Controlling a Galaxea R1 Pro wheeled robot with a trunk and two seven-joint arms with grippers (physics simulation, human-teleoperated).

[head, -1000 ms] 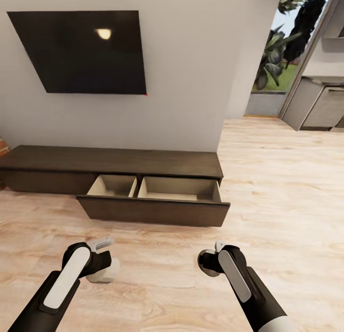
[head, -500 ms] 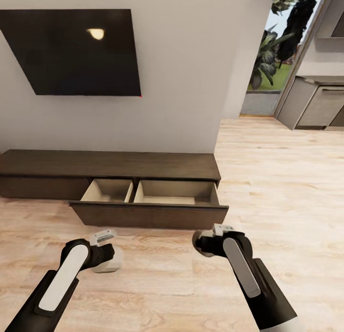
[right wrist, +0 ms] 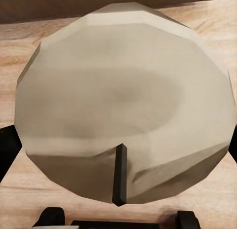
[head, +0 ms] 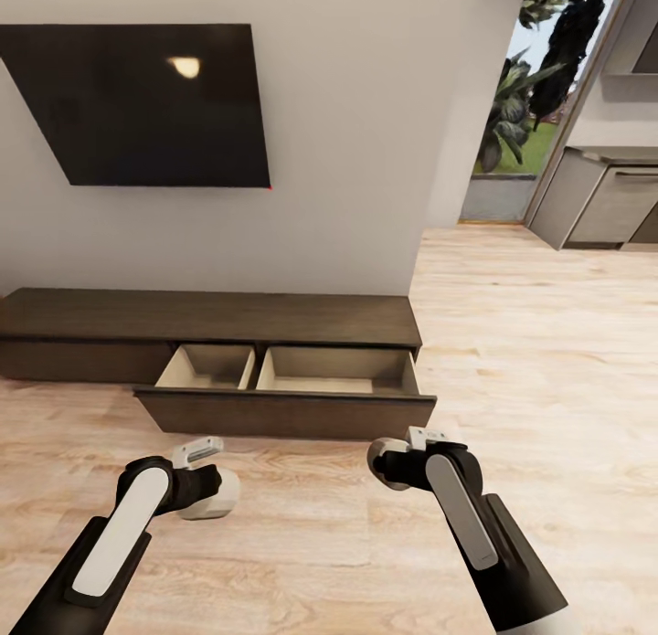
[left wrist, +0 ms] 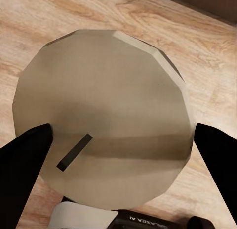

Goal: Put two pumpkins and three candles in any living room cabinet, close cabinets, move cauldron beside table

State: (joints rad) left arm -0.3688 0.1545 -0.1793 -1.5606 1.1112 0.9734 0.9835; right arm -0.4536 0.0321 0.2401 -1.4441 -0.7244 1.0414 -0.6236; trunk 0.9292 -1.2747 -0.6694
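My left gripper (head: 212, 491) is shut on a stubby grey-tan candle (head: 219, 494). Its round top and dark wick (left wrist: 74, 152) show between the two black fingers (left wrist: 23, 157) in the left wrist view. My right gripper (head: 384, 462) is shut on a second candle (right wrist: 123, 110), whose wick stands upright. Both hands hover low over the wood floor, just in front of the long dark brown cabinet (head: 210, 315). The cabinet's drawer (head: 285, 414) is pulled open, and both of its pale compartments look empty.
A black screen (head: 146, 105) hangs on the wall above the cabinet. To the right, an opening leads to grey kitchen units (head: 594, 210) and plants (head: 512, 114). Open wood floor (head: 539, 361) spreads out on the right.
The whole picture has shifted, so the camera has moved and the cabinet now sits slightly further left. Both grippers still hold their candles, the right one a little higher and nearer the drawer.
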